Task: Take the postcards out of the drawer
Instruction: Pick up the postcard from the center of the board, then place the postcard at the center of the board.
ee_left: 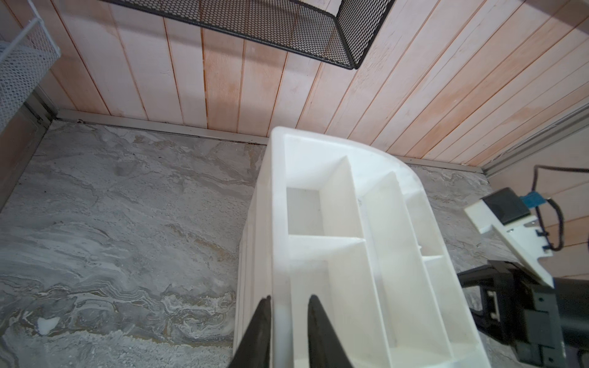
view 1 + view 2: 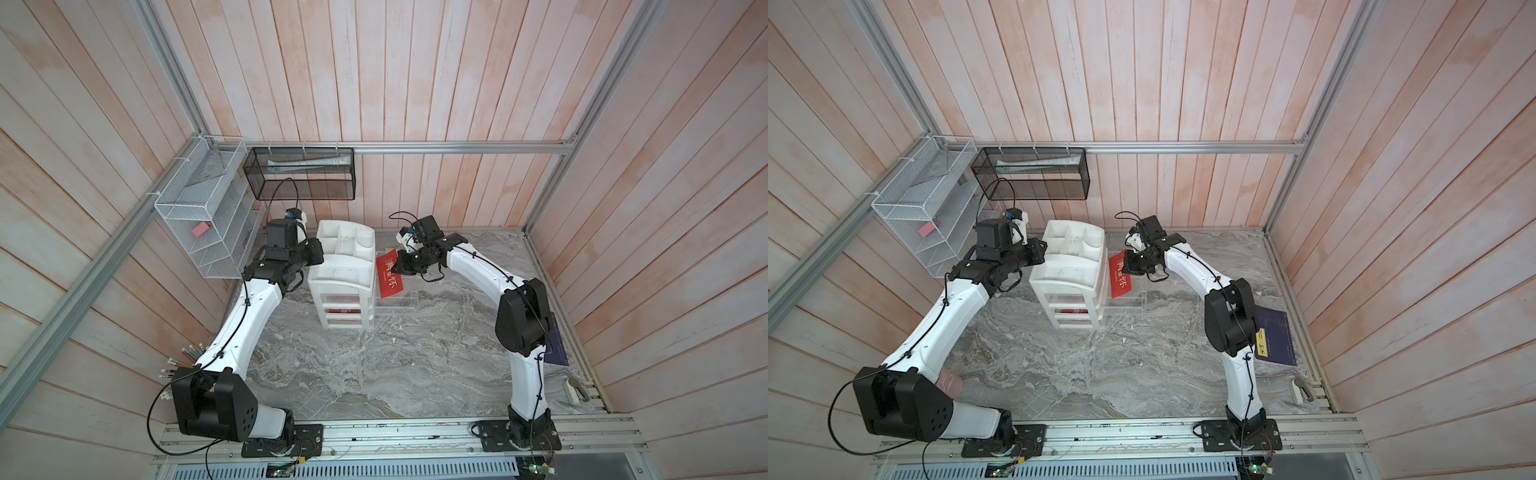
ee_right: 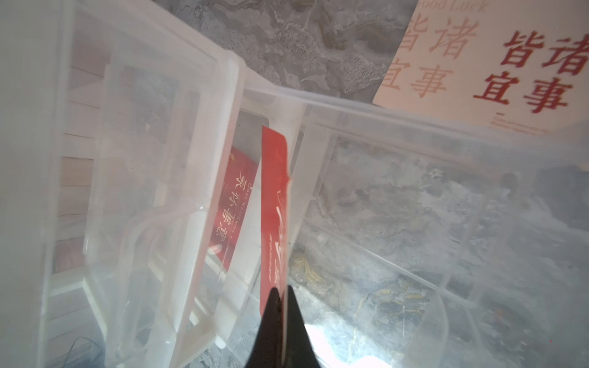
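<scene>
Your right gripper (image 3: 282, 294) is clenched on one red postcard (image 2: 390, 280), held tilted over the pulled-out clear drawer (image 2: 401, 302). A second red postcard (image 3: 232, 204) sits inside the white organizer (image 2: 340, 274), and the beige postcard (image 3: 478, 63) lies on the tabletop (image 3: 318, 47) beyond the drawer. Your left gripper (image 1: 290, 298) stands parted astride the organizer's side wall, not clamping it.

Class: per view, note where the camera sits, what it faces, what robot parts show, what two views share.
Top views: high in front, looking down at the table; left arm, right arm show.
Left wrist: faces the white organizer; left gripper shows.
Right wrist: faces into the clear drawer; right gripper pinches a red postcard.
Shared with top views: that postcard.
</scene>
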`<control>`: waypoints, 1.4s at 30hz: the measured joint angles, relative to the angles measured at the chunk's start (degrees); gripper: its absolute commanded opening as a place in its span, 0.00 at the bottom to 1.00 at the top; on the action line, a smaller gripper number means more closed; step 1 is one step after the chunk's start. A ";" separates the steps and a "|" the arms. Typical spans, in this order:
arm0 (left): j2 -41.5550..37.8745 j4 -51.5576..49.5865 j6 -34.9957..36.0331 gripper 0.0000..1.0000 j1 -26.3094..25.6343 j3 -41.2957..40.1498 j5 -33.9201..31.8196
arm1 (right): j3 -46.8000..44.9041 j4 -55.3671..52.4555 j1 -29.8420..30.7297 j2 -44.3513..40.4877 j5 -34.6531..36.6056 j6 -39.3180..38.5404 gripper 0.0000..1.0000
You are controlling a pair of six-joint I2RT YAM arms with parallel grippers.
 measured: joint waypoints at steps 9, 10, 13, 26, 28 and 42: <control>0.04 -1.97 1.70 0.28 0.02 4.31 -0.17 | 1.97 -3.67 -1.66 -2.05 3.26 -3.50 0.00; 0.04 -2.19 2.01 0.29 0.02 4.96 -0.15 | 2.75 -4.33 -1.97 -2.27 3.69 -4.09 0.00; 0.04 -2.54 3.28 0.30 0.02 7.43 0.13 | 6.86 -6.54 -2.78 -2.91 5.53 -6.97 0.00; -2.25 2.91 11.37 0.46 -7.10 9.07 13.62 | 7.82 -7.48 -2.86 -14.78 8.11 -27.36 0.00; -2.38 3.34 13.46 0.47 -9.22 9.07 16.79 | 3.56 -6.19 -2.10 -18.78 7.32 -31.71 0.00; -3.52 3.98 20.52 0.55 -11.26 9.07 33.29 | -8.83 -2.08 1.73 -30.91 -3.72 -49.57 0.00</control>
